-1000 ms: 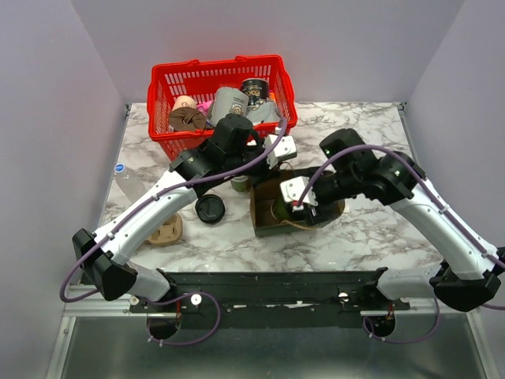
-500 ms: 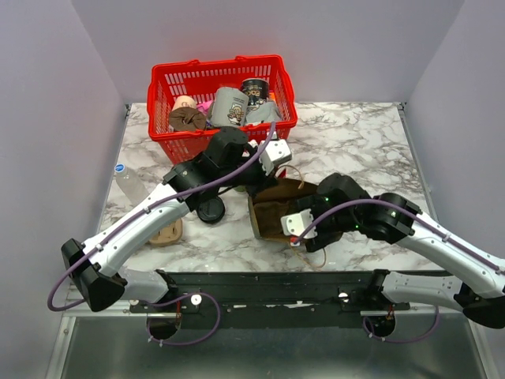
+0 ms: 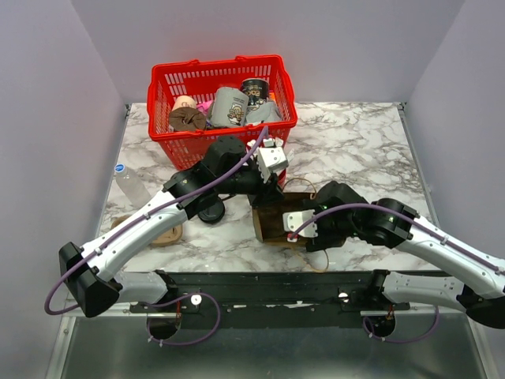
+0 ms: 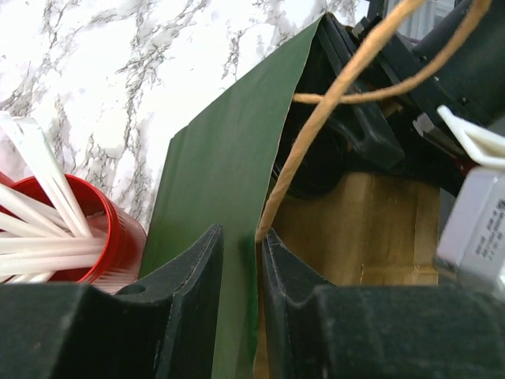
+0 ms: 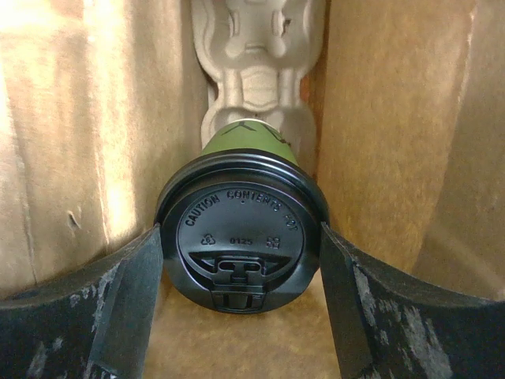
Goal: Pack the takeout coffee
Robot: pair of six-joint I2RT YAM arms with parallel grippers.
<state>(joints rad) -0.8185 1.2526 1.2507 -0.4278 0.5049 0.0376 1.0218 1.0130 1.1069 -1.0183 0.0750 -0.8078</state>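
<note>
The takeout coffee (image 5: 241, 237), an olive-green cup with a black lid, lies inside the paper bag (image 5: 63, 118), its base against a pulp carrier (image 5: 256, 47). My right gripper (image 5: 241, 230) reaches into the bag (image 3: 272, 221), and its fingers press the lid's rim on both sides. In the top view the right gripper (image 3: 304, 229) hides the cup. My left gripper (image 4: 242, 233) straddles the bag's green wall (image 4: 221, 181) at the far rim. Its jaws stand slightly apart, with a gap beside the paper. From above, the left gripper (image 3: 274, 178) is at the bag's back edge.
A red basket (image 3: 213, 63) of goods stands behind the bag. A red cup of white sticks (image 4: 87, 229) is just behind the bag. A loose black lid (image 3: 210, 209), a pulp carrier (image 3: 162, 231) and a clear bottle (image 3: 130, 185) lie at the left. The bag's twine handle (image 4: 331, 95) loops over its mouth.
My right arm swung toward the near edge and carried the coffee down into the bag. The left arm shifted slightly and its jaws parted on the bag wall.
</note>
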